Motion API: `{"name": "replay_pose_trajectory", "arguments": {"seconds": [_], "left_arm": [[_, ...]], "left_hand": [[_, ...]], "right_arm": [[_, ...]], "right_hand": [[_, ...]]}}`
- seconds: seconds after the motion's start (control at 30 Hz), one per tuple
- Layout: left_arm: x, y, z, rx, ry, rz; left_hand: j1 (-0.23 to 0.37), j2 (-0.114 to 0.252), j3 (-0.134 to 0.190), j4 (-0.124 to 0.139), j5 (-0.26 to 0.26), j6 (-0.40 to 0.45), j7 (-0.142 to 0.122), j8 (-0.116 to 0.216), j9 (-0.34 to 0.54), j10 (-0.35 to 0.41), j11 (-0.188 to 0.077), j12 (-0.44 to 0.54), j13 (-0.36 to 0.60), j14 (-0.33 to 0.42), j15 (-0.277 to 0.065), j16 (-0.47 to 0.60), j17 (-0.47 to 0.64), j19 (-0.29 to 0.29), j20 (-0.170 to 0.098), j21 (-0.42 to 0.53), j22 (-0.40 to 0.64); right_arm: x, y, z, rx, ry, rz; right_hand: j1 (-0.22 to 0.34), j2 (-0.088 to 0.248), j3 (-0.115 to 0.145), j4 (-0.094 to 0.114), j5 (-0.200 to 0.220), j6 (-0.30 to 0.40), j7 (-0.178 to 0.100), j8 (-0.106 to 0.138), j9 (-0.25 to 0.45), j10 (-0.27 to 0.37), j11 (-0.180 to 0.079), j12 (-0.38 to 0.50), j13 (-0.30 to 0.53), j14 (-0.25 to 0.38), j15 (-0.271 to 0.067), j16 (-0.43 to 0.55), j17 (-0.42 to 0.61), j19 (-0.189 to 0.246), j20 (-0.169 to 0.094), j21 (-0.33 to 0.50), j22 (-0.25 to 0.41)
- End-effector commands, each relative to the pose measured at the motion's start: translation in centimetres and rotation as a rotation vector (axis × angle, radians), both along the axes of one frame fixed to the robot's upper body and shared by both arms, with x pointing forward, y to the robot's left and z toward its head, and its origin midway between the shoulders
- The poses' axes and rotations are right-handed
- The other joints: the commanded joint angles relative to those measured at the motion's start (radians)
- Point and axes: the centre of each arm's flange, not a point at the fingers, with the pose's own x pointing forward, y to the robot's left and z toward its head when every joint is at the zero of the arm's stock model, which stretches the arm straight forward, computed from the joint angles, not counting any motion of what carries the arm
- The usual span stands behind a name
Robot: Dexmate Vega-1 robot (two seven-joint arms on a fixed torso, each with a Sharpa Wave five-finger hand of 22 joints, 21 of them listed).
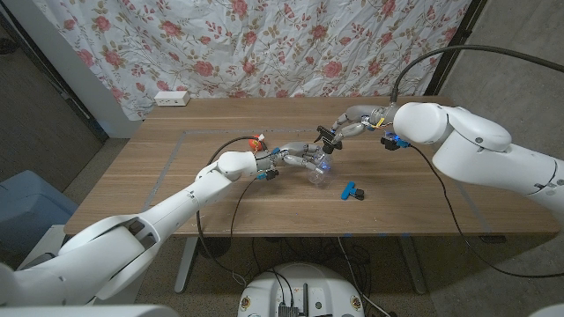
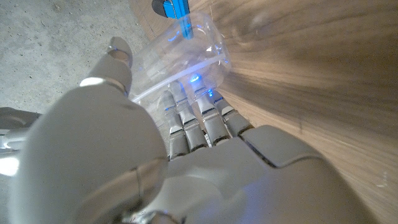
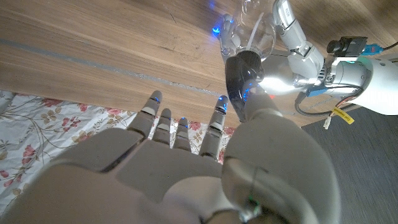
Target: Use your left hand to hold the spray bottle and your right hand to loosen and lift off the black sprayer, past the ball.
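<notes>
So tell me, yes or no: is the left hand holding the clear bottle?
Yes, the left hand wraps its fingers around the clear bottle in the left wrist view.

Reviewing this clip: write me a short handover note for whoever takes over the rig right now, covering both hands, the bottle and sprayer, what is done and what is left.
Left hand: grips the clear spray bottle near the middle of the table.
Right hand: at the bottle's top, pinching the black sprayer between thumb and a finger; other fingers spread.
Done: bottle held, sprayer grasped.
Unclear: whether the sprayer is already loosened or lifted free.
Left: finish unscrewing, lift the sprayer off.
Also there: a blue clip beside the bottle and an orange ball behind the left wrist.
</notes>
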Motion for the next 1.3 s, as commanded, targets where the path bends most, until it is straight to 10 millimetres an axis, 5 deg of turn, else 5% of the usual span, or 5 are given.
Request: {"name": "replay_pose_trajectory", "arguments": {"seconds": [0.03, 0.73, 1.3], "left_arm": [[0.3, -0.2, 0.1, 0.004, 0.008, -0.001], [0.7, -0.3, 0.3, 0.007, 0.013, -0.002], [0.8, -0.2, 0.6, 0.009, 0.011, -0.001]], "left_hand": [[-0.005, 0.146, 0.015, 0.002, 0.004, 0.029, -0.012, 0.102, 0.002, 0.081, -0.059, 0.005, 0.003, 0.013, -0.129, 0.001, 0.005, 0.012, -0.043, -0.002, 0.004], [0.008, 0.141, 0.013, 0.001, 0.004, 0.038, 0.001, 0.106, -0.004, 0.082, -0.042, -0.003, -0.002, 0.01, -0.119, 0.003, 0.012, 0.011, -0.044, -0.002, 0.004], [0.016, 0.138, 0.011, 0.001, 0.004, 0.041, 0.008, 0.108, -0.009, 0.086, -0.034, -0.007, -0.007, 0.009, -0.117, 0.003, 0.016, 0.012, -0.044, -0.002, 0.004]], "right_arm": [[0.6, -0.5, 0.0, 0.052, 0.003, 0.025], [1.2, -1.0, 0.0, 0.154, -0.05, 0.06], [1.7, -1.3, 0.0, 0.201, -0.066, 0.093]], "right_hand": [[0.034, 0.005, 0.016, -0.003, 0.009, 0.015, -0.021, 0.012, 0.007, 0.007, -0.021, 0.006, 0.003, 0.004, -0.017, 0.01, 0.004, 0.004, -0.018, 0.005, 0.002], [0.229, 0.014, 0.059, -0.004, 0.005, 0.213, -0.023, 0.104, 0.028, 0.093, -0.094, 0.021, 0.003, 0.045, -0.079, 0.04, 0.019, 0.029, -0.058, 0.007, 0.002], [0.312, 0.006, 0.071, -0.011, 0.008, 0.247, -0.024, 0.108, 0.015, 0.098, -0.106, 0.014, 0.003, 0.023, -0.085, 0.037, 0.026, 0.007, -0.058, 0.0, 0.003]]}}
